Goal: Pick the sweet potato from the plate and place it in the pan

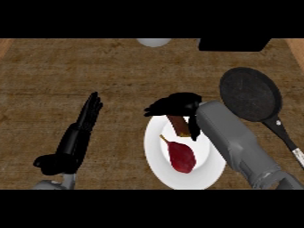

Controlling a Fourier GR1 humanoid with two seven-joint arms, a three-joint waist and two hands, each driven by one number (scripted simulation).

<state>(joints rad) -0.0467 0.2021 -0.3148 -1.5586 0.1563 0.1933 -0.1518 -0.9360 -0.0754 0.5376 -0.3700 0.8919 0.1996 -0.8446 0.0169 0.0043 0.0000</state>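
1. The right hand [175, 106] sits over the far rim of the white plate [155, 153], its grey forearm [236, 142] crossing the plate's right side.
2. Its fingers are stretched out to the left over the top end of a brownish, stubby piece, the sweet potato [179, 125]; a dark thumb or finger runs down the piece's right side. The hand hides the upper end, so how much of it lies under the hand cannot be told.
3. Whether the sweet potato touches the plate or is raised off it cannot be told; it shows over the plate's far half.
4. Just below the fingertips, nearer the robot, a dark red fruit with a thin stem [181, 156] lies on the plate, apart from the fingers.
5. The black pan [250, 93] lies to the right of the fingers, just beyond the forearm, its handle [292, 147] running toward the lower right.
6. The left hand [88, 113] rests well to the left of the plate, fingers straight and together, holding nothing.
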